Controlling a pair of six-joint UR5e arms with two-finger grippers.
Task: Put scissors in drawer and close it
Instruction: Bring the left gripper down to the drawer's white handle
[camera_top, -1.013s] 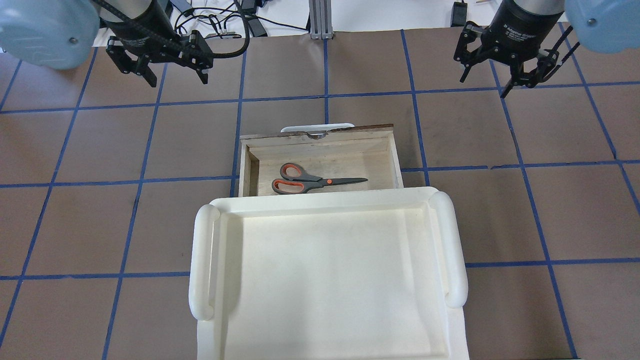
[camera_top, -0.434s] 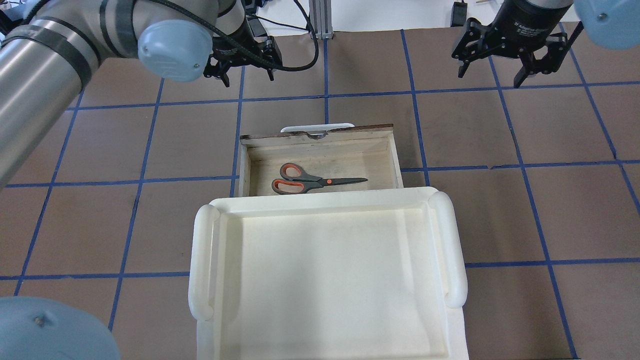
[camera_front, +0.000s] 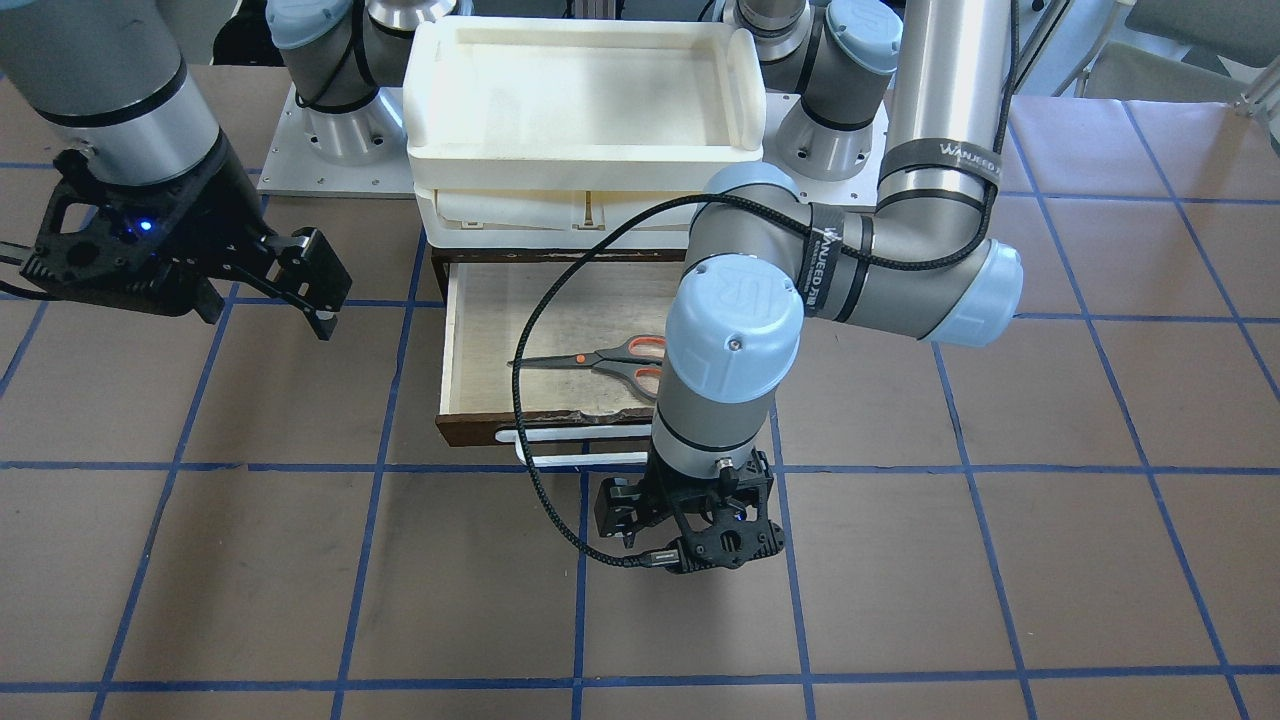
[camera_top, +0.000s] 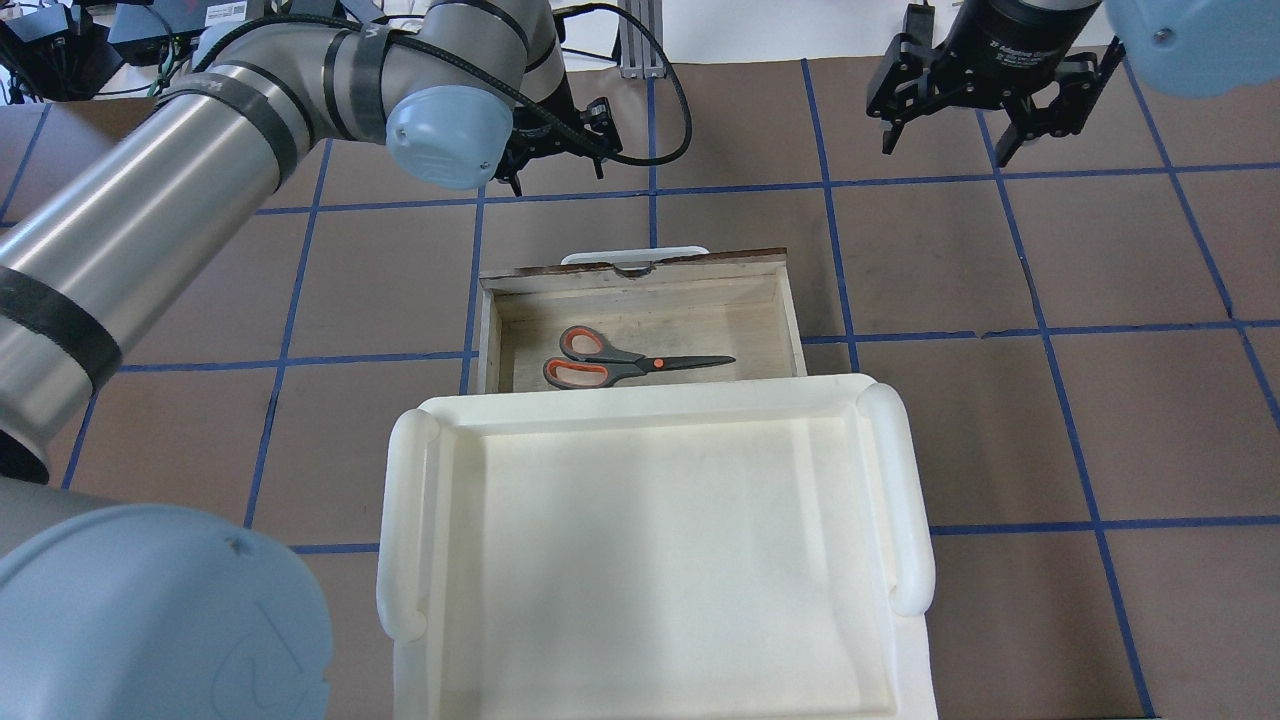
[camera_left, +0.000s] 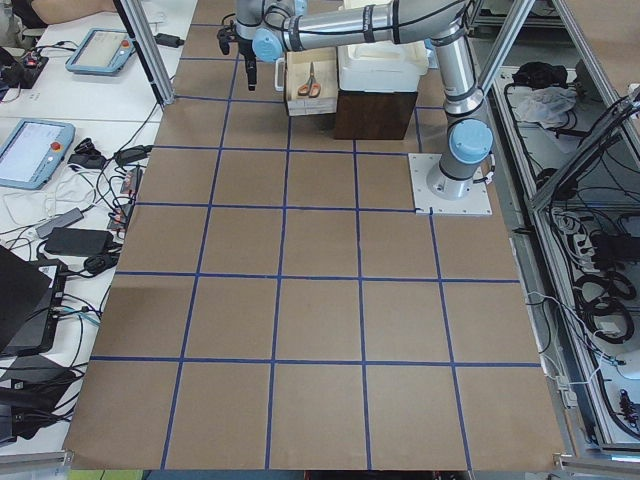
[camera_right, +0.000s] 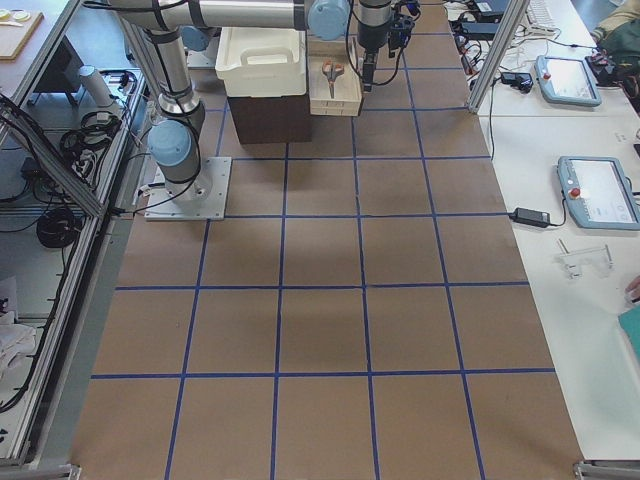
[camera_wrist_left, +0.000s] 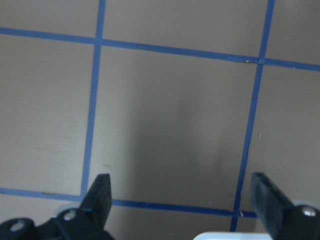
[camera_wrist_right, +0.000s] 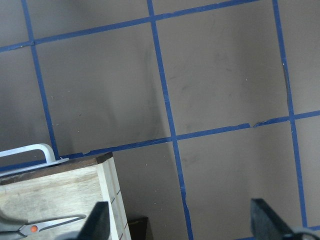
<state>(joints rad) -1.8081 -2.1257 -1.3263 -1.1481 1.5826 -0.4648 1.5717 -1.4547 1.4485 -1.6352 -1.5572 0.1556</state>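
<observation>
The scissors (camera_top: 620, 362), grey handles lined orange, lie flat on the bottom of the open wooden drawer (camera_top: 640, 290); they also show in the front view (camera_front: 600, 358). The drawer (camera_front: 520, 320) sticks out from under the cream tray unit, its white bar handle (camera_top: 635, 255) at the far side. My left gripper (camera_top: 555, 170) is open and empty, pointing down over the table just beyond the handle (camera_front: 690, 535); its wrist view (camera_wrist_left: 182, 192) shows bare table between the fingers. My right gripper (camera_top: 945, 145) is open and empty, far right of the drawer (camera_front: 265, 310).
The cream plastic tray unit (camera_top: 650, 400) sits over the drawer's rear part, between the two arm bases. The left arm's forearm and elbow (camera_front: 850, 270) hang to the left of the drawer. Brown table with a blue tape grid lies all around.
My left arm has swung from the far left toward the middle, and its gripper now sits beyond the drawer handle. My right gripper has shifted slightly left. Scissors and drawer have not moved.
</observation>
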